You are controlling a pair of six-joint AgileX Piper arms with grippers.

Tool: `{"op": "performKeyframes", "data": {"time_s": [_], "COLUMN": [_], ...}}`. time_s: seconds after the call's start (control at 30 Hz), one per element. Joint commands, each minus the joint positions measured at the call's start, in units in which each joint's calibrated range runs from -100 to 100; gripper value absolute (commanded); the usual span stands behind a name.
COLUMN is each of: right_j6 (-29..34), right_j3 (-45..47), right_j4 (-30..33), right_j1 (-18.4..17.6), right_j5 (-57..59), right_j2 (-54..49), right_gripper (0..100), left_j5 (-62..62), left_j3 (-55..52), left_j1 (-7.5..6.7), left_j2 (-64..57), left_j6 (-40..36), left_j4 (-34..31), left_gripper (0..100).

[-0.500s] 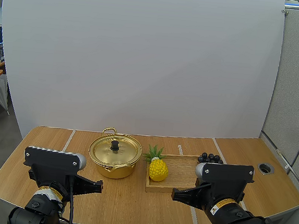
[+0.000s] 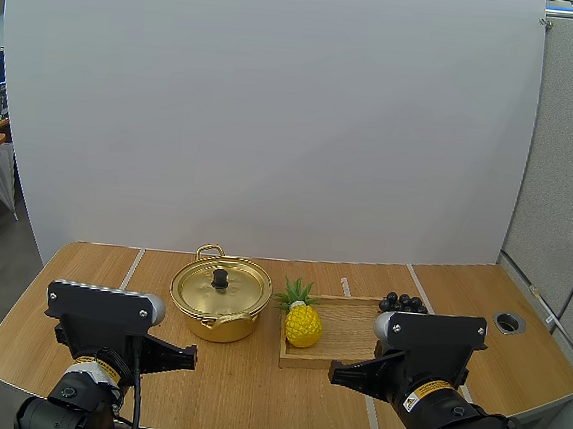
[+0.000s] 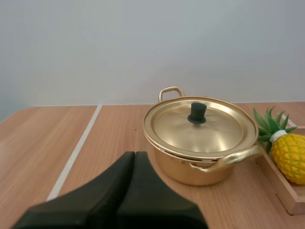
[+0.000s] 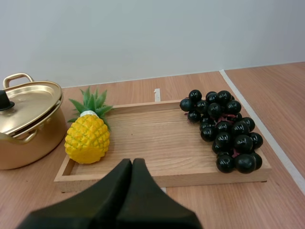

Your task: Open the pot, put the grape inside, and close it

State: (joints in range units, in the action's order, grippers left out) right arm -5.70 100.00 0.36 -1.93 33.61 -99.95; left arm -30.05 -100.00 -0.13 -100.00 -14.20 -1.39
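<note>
Gold-coloured pot (image 3: 190, 168) stands ahead of my left pincer (image 3: 135, 155) and slightly to its right. Its lid (image 3: 212, 131) is seated, with the black knob (image 3: 196, 112) upright at its centre. The left pincer's fingers are pressed together into one wedge and hold nothing. My right pincer (image 4: 132, 162) is in the same condition, closed and empty. The grapes (image 4: 224, 136) lie ahead of it and to its right, on the wooden tray (image 4: 152, 138). A toy pineapple (image 4: 88, 138) sits on the same tray, ahead and to the left, next to the pot.

Hazards, as I judge them:
1. The knob is small. An off-centre approach would push the lid instead of taking it, and the pot could slide on the table (image 3: 47, 143).
2. The bunch is irregular. A pinch on an outer berry may slip, and the grapes could drop short of the pot.
3. The tray's near rim lies between the right pincer and the grapes. A low approach would strike it and shift the tray.
4. The pineapple lies between the grapes and the pot, so a low carry could topple it.

Change against the earlier high view: none that I can detect. Arms, pot, tray and fruit occupy the same positions.
</note>
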Motion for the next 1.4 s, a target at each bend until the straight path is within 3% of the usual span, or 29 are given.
{"op": "performKeyframes", "data": {"time_s": [0.0,0.67,0.83,1.07,1.37], "right_j6": [0.2,0.2,0.1,0.0,0.0], "right_j3": [0.0,-0.1,-8.1,-24.7,-36.5], "right_j4": [0.4,-0.4,2.1,3.9,7.8], "right_j1": [-0.1,-0.1,-0.1,-0.1,-0.1], "right_j5": [-0.4,0.1,3.2,17.9,34.9], "right_j2": [-0.1,-0.1,-0.1,-0.1,-0.1], "right_gripper": [0,0,0,0,0], "left_j5": [0.6,0.5,-4.7,-13.0,-36.4], "left_j3": [0.0,0.0,6.2,21.9,37.7], "left_j1": [-0.16,-0.16,-0.16,-0.16,-0.16], "left_j2": [0.0,0.0,0.0,0.0,0.0], "left_j6": [-0.6,-0.5,1.2,1.9,1.9], "left_j4": [-0.6,-0.6,-1.0,-1.0,-1.0], "left_gripper": [0,0,0,0,0]}}
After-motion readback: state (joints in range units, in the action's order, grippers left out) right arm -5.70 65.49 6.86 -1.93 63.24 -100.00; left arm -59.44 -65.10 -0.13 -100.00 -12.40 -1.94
